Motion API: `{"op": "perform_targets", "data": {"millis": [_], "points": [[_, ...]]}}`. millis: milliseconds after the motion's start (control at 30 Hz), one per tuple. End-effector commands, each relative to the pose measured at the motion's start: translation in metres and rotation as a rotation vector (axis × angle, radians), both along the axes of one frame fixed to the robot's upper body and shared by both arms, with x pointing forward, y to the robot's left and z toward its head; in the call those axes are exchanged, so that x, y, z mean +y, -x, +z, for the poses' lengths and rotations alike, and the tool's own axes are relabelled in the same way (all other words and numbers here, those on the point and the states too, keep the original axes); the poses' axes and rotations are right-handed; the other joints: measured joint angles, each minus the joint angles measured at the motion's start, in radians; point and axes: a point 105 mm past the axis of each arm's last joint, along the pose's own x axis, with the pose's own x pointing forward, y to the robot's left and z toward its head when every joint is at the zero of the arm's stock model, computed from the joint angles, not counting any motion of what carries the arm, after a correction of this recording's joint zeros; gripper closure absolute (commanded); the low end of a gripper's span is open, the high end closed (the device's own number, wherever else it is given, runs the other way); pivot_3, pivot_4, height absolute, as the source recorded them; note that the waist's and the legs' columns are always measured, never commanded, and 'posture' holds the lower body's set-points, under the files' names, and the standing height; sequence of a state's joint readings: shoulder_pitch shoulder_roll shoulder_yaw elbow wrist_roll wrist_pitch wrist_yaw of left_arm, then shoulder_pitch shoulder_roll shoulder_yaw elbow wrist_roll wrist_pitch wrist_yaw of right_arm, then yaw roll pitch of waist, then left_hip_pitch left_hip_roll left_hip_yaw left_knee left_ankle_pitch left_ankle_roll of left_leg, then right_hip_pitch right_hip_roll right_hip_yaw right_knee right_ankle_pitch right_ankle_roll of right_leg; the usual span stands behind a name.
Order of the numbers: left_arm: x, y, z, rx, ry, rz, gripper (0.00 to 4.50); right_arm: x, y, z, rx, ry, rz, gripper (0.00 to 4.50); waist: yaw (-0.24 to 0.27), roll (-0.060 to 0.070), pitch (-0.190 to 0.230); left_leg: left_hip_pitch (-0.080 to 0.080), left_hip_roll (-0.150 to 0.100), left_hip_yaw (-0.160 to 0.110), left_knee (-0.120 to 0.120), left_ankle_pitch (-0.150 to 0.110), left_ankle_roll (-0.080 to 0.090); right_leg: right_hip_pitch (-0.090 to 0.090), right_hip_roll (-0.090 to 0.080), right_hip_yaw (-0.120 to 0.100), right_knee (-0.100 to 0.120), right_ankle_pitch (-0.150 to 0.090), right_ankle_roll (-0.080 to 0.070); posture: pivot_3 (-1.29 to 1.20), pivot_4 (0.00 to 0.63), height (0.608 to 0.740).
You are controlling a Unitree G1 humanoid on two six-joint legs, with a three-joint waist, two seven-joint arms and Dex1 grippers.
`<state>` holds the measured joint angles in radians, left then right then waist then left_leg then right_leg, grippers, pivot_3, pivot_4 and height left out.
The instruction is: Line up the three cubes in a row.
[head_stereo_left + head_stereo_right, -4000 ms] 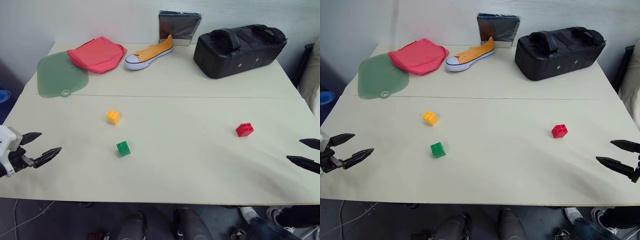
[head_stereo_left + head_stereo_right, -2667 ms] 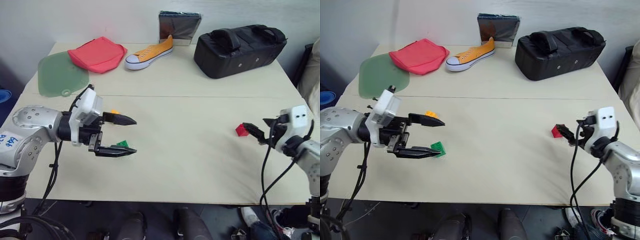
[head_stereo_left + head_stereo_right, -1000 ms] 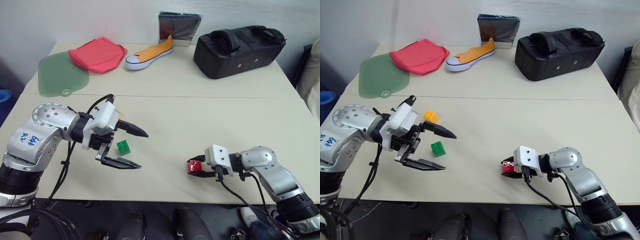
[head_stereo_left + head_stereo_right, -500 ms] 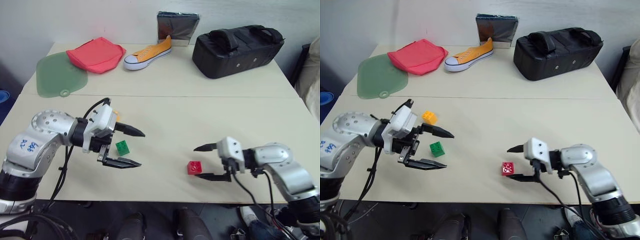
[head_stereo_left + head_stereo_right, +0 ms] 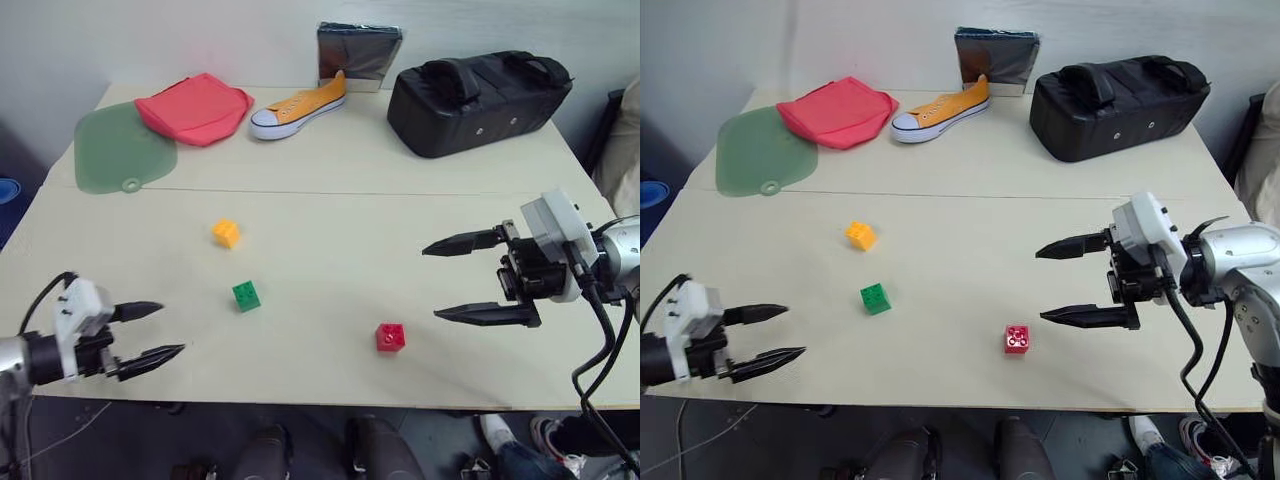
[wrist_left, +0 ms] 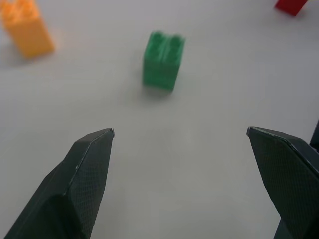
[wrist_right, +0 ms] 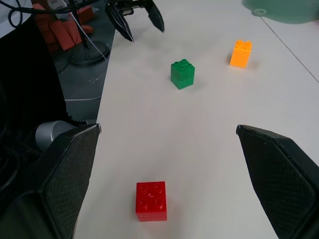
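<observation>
Three studded cubes lie on the cream table (image 5: pixel 330 160): a yellow-orange cube (image 5: pixel 227 232), a green cube (image 5: pixel 246 296) in front of it, and a red cube (image 5: pixel 391 337) nearer the front edge, to the right. They form a sharply bent row with uneven gaps. My left gripper (image 5: pixel 172 329) hovers open at the front left edge, well left of the green cube (image 6: pixel 163 60). My right gripper (image 5: pixel 430 283) hangs open above the table, right of the red cube (image 7: pixel 151 200), holding nothing.
Along the back lie a green mat (image 5: pixel 120 148), a red cloth (image 5: pixel 195 107), an orange sneaker (image 5: pixel 298 105), a silver box (image 5: pixel 358 52) and a black bag (image 5: pixel 478 98). A seam crosses the table behind the cubes.
My right gripper opened, left the red cube on the table, then rose and drew back to the right. My left gripper withdrew from the green cube to the front left edge.
</observation>
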<state>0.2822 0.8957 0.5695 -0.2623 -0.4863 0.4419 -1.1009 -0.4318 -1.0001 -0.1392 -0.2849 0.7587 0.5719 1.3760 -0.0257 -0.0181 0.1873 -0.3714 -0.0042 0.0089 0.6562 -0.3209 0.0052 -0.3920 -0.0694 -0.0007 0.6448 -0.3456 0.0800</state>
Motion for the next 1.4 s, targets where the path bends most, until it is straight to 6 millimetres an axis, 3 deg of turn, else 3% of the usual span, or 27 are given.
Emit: {"op": "perform_targets", "data": {"millis": [33,200,433,500,667,933,1033,1300,1400], "points": [[0.009,0.007,0.004,-0.043,-0.050,0.002,0.00,0.004,0.000,0.003,-0.014,-0.012,0.022,0.02,0.005,0.000,0.000,0.000,-0.001,0.000,0.000,0.000,0.000,0.000,-0.002,-0.001,-0.001,0.000,0.000,0.00,0.150,0.740],[-0.014,-0.008,0.011,-0.086,-0.033,-0.101,0.00,0.007,0.000,0.003,-0.020,-0.014,0.027,0.02,0.015,0.000,0.000,0.000,-0.002,0.000,-0.001,0.000,0.001,0.000,-0.003,-0.001,-0.001,0.000,0.000,0.00,0.150,0.740],[-0.068,-0.061,0.003,-0.115,-0.010,-0.234,0.00,0.013,0.005,0.004,-0.020,-0.022,0.023,0.02,0.010,0.001,-0.001,-0.001,-0.002,0.000,-0.004,0.000,0.000,-0.001,-0.002,-0.001,-0.002,0.000,0.000,0.00,0.150,0.740],[-0.080,-0.072,-0.009,-0.107,-0.063,-0.282,0.00,0.014,0.007,0.004,-0.018,-0.026,0.017,0.02,0.017,0.002,0.000,-0.002,-0.002,0.000,-0.003,0.001,-0.001,-0.002,-0.002,-0.002,-0.001,0.000,0.000,0.00,0.150,0.740],[-0.093,-0.086,-0.018,-0.093,-0.051,-0.303,0.00,0.015,0.009,0.005,-0.014,-0.039,0.000,0.02,0.015,0.001,0.000,-0.003,-0.002,0.000,0.001,0.001,-0.001,-0.001,-0.001,-0.002,0.001,0.001,0.001,0.00,0.150,0.740],[-0.092,-0.107,-0.022,-0.127,-0.060,-0.220,0.00,0.018,0.001,0.004,-0.090,-0.044,-0.059,0.02,0.022,0.001,0.000,-0.003,-0.002,-0.001,0.005,0.001,0.000,-0.001,-0.001,-0.003,0.003,0.001,0.001,0.00,0.150,0.740],[-0.094,-0.104,-0.021,-0.139,-0.047,-0.246,0.52,0.018,-0.001,0.002,-0.097,-0.044,-0.070,0.00,0.022,0.001,0.000,-0.004,-0.002,-0.001,0.005,0.001,-0.001,-0.001,-0.001,-0.003,0.003,0.001,0.002,0.00,0.150,0.740],[-0.109,-0.095,-0.010,-0.171,-0.006,-0.358,2.93,0.016,0.000,-0.002,-0.094,-0.032,-0.077,0.00,0.023,0.001,0.000,-0.004,-0.002,-0.001,0.006,0.002,-0.003,-0.001,-0.001,-0.003,0.002,0.001,0.002,0.00,0.150,0.740],[-0.130,-0.087,0.002,-0.176,-0.009,-0.507,3.00,0.012,0.004,-0.010,-0.096,0.021,-0.068,0.00,0.024,0.001,0.000,-0.004,-0.002,-0.001,0.006,0.002,-0.003,-0.001,-0.001,-0.003,0.002,0.001,0.002,0.00,0.150,0.740]]}}
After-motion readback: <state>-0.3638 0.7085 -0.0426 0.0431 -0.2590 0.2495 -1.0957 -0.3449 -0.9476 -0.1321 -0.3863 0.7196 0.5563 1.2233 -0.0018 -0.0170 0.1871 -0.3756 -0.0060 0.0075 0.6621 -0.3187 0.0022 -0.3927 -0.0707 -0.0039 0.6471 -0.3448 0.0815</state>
